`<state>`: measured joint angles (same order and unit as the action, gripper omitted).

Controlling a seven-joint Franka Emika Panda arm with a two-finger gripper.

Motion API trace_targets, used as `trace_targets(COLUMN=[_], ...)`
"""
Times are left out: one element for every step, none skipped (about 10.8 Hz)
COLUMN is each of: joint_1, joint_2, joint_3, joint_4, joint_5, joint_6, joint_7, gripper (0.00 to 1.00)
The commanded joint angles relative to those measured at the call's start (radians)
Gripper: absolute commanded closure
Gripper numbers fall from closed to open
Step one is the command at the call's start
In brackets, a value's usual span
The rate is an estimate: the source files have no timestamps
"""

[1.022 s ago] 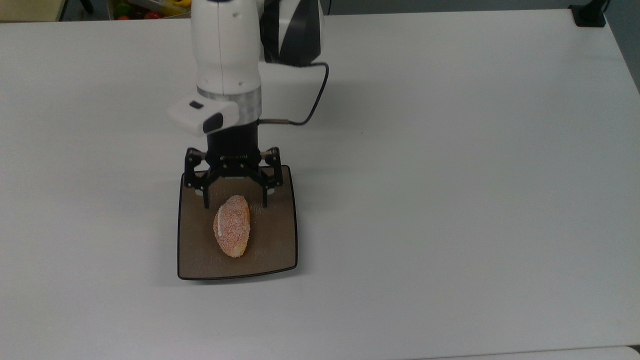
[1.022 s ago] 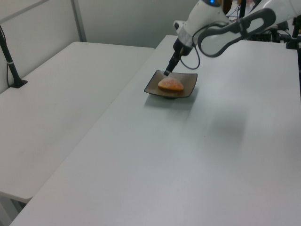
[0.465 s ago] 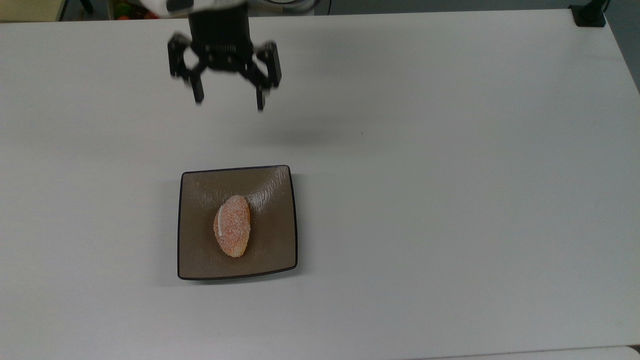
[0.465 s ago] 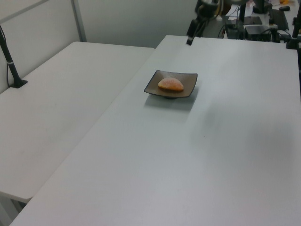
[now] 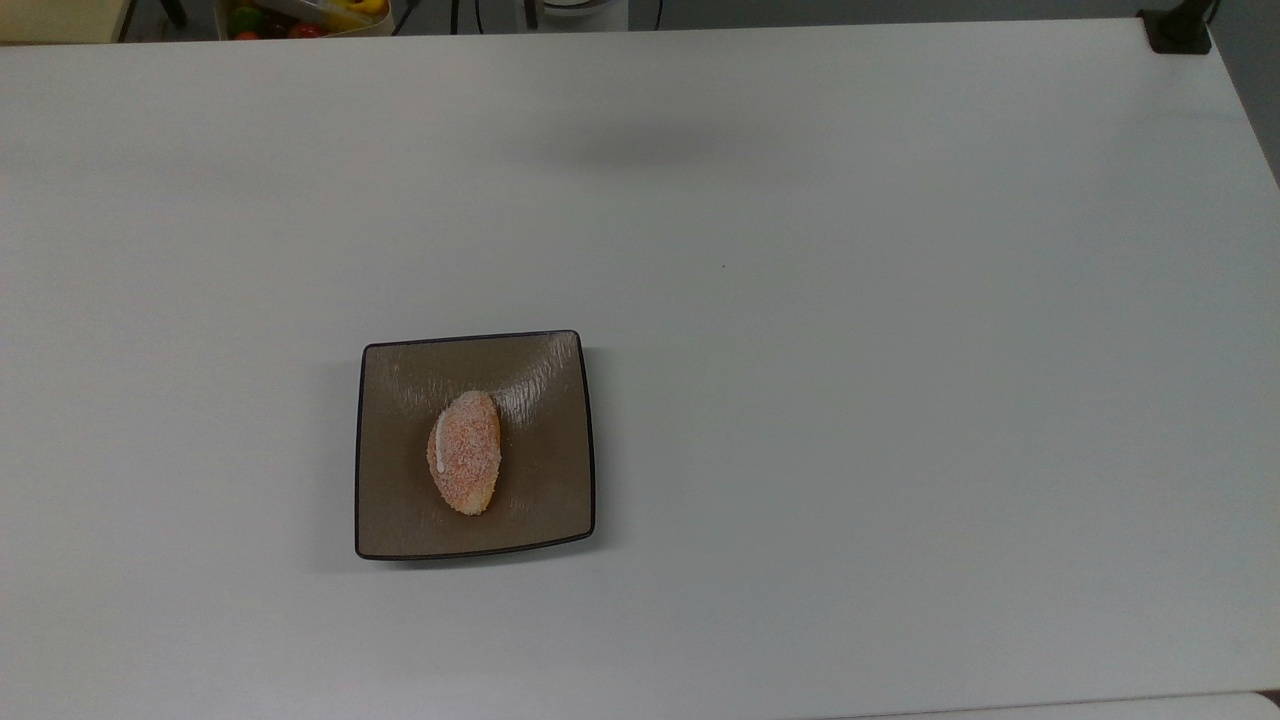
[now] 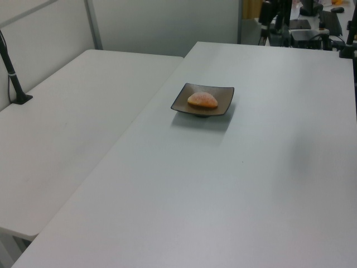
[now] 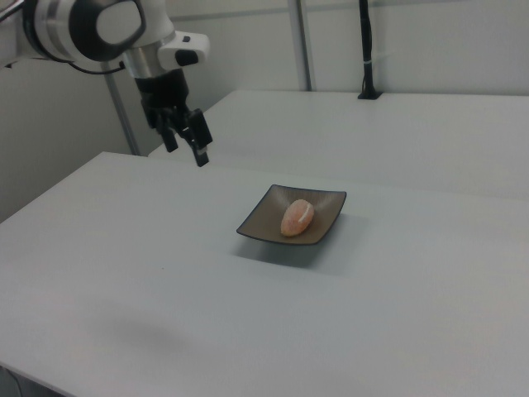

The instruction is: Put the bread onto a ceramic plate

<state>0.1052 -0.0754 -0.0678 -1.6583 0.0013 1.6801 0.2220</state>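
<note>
Right view, from its left: the arm (image 7: pixel 83 25) enters at the upper corner, and the gripper (image 7: pixel 188 149) hangs in the air above the near table (image 7: pixel 124 273), fingers (image 7: pixel 201 155) spread apart with nothing between them. It is well apart from the plate (image 7: pixel 326 217), up and toward the right view's left of it. The plate stands flat on the near table, about mid-picture, and the bread (image 7: pixel 296 217) lies on it near the middle, its white stripe running along the length. Behind, a second table (image 7: pixel 430 132) adjoins, with a dark post (image 7: pixel 364 50) standing at its far edge. Top view: the plate (image 5: pixel 540 470) sits left of centre on the table (image 5: pixel 900 400), and the bread (image 5: pixel 465 466) lies on it lengthwise, slightly toward the top view's left of the plate's middle, the stripe on its left side. A soft shadow (image 5: pixel 640 150) falls on the table near the top edge. Left view: the plate (image 6: pixel 223 100) and bread (image 6: pixel 202 100) sit on the right-hand table (image 6: pixel 223 195); dark equipment (image 6: pixel 290 22) stands beyond its far edge, too indistinct to identify with confidence.
</note>
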Motion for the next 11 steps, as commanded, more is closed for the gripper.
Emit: trace_targets(joint_1=[0.01, 0.005, 0.004, 0.001, 0.001, -0.001, -0.001, -0.002, -0.016, -0.022, -0.022], joint_2=[-0.064, -0.064, -0.061, -0.049, -0.04, -0.035, -0.021, -0.012, 0.003, 0.012, 0.019], joint_3=[0.02, 0.026, 0.029, 0.034, 0.036, 0.036, 0.036, 0.036, 0.036, 0.034, 0.036], joint_4=[-0.043, -0.046, -0.05, -0.049, -0.049, -0.051, -0.049, -0.049, -0.047, -0.043, -0.047], joint_5=[0.005, 0.005, 0.005, 0.005, 0.005, 0.005, 0.005, 0.005, 0.005, 0.006, 0.006], joint_6=[-0.097, -0.097, -0.089, -0.076, -0.051, -0.022, 0.002, 0.031, 0.082, 0.113, 0.115], joint_7=[0.025, 0.023, 0.007, -0.024, -0.067, -0.108, -0.151, -0.194, -0.238, -0.283, -0.292], gripper=[0.0, 0.0, 0.0, 0.0, 0.0, 0.0, 0.0, 0.0, 0.0, 0.0, 0.0])
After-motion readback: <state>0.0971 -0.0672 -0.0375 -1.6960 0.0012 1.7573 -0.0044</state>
